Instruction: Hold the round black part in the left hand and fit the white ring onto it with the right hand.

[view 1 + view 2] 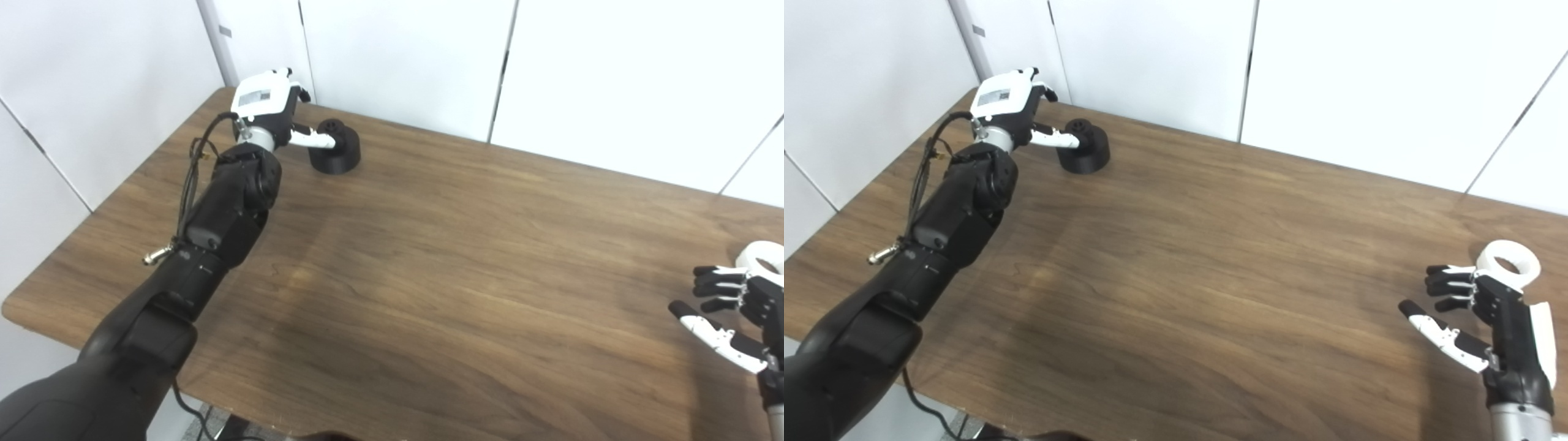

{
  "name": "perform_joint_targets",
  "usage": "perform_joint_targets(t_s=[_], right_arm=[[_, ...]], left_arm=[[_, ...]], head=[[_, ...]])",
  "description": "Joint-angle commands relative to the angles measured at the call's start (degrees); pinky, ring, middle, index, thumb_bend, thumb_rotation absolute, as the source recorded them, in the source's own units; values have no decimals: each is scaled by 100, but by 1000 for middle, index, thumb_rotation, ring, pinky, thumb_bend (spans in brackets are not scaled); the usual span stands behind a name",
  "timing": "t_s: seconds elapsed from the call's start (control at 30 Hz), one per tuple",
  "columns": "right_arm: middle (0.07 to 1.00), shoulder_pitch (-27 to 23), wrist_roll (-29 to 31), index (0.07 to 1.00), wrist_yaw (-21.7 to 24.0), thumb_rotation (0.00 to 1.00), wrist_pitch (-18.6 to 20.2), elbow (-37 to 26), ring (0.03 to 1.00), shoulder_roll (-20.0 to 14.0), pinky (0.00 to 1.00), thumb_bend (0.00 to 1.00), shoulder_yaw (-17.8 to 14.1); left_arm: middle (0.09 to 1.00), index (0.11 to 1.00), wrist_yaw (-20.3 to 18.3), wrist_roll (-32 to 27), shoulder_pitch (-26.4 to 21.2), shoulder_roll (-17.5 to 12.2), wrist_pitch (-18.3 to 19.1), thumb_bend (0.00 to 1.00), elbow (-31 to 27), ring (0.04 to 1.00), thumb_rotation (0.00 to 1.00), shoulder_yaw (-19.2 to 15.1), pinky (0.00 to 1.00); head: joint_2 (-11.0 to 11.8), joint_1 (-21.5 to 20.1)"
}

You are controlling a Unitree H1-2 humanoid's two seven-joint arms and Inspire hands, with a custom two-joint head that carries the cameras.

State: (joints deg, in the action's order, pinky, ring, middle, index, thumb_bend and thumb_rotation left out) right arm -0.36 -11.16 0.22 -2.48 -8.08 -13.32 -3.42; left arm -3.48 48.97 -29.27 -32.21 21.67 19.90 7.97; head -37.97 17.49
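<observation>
The round black part [335,148] stands on the wooden table [429,257] at the far left, a wide base with a narrower top. My left hand [269,107] is stretched out beside it, its thumb lying against the part's near side while the other fingers stay apart and hold nothing. The white ring [1511,262] lies flat near the right edge. My right hand [1476,318] hovers just in front of the ring, fingers spread and curled, not touching it.
White wall panels [398,55] rise close behind the table's back edge. The left arm [208,226] crosses the table's left side from the bottom corner. A cable [190,177] loops along that forearm.
</observation>
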Motion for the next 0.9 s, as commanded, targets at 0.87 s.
perform_joint_targets(t_s=[0.87], right_arm=[[644, -39, 9, 497, -7, 126, -84, -279, 553, -72, 453, 506, -52]], left_arm=[[1000, 770, -108, -509, -572, -259, -234, 1000, 700, 1000, 528, 408, 1000]], head=[[-58, -106]])
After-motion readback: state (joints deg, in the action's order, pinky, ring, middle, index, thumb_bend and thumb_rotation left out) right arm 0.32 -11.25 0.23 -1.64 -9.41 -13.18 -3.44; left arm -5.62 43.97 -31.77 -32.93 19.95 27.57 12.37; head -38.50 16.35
